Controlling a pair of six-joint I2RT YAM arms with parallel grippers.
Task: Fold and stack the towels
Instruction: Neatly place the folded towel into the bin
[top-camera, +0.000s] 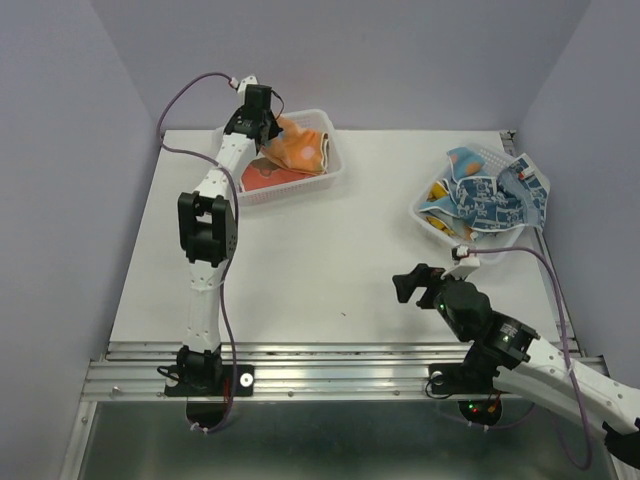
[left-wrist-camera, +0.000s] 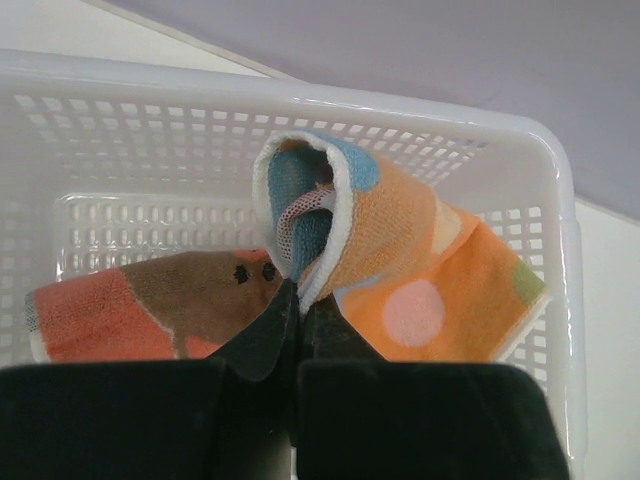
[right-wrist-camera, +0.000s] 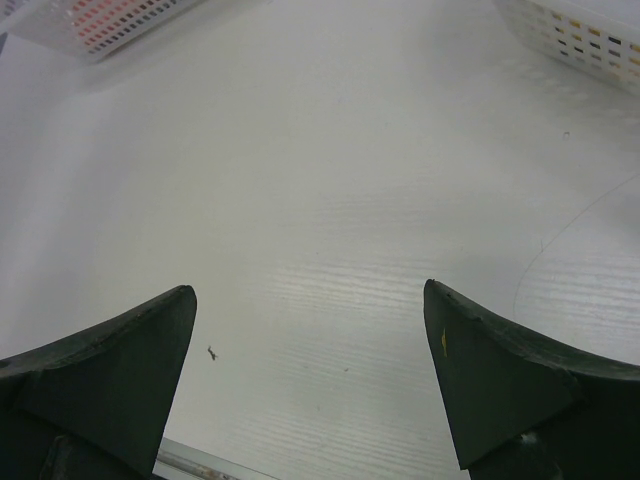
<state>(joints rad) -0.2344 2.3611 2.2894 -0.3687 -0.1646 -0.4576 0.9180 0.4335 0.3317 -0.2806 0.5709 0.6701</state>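
The left pincer (left-wrist-camera: 298, 300) is clamping its tips together on a thin fold at the edge of the orange dotted towel (left-wrist-camera: 420, 270). The towel is bunching up in a loose roll inside the white basket (left-wrist-camera: 400, 110) at the far left corner of the table (top-camera: 330, 260).

The bite is looking narrow, and only a pinch of hem is sitting between the tips. A quick lift is likely to let the cloth slide free and drop back in a heap.

The dotted towel is also lying against the red-orange towel (left-wrist-camera: 110, 315) beside it in the same basket. Pulling one risks dragging the other along or catching on the perforated wall, and the light basket could be tipping or sliding with it. Because the cloth is hanging curled rather than flat, it may be landing crumpled on the table, making a clean fold harder.

The right pincer (right-wrist-camera: 308, 290) is standing wide apart. It is holding nothing and touching nothing, hovering over bare table near the front edge.

The blue patterned towels (top-camera: 485, 195) are spilling over the rim of a second basket (top-camera: 425, 212) at the far right, well apart from the left arm. One draped corner is looking liable to slip out if the basket is nudged.
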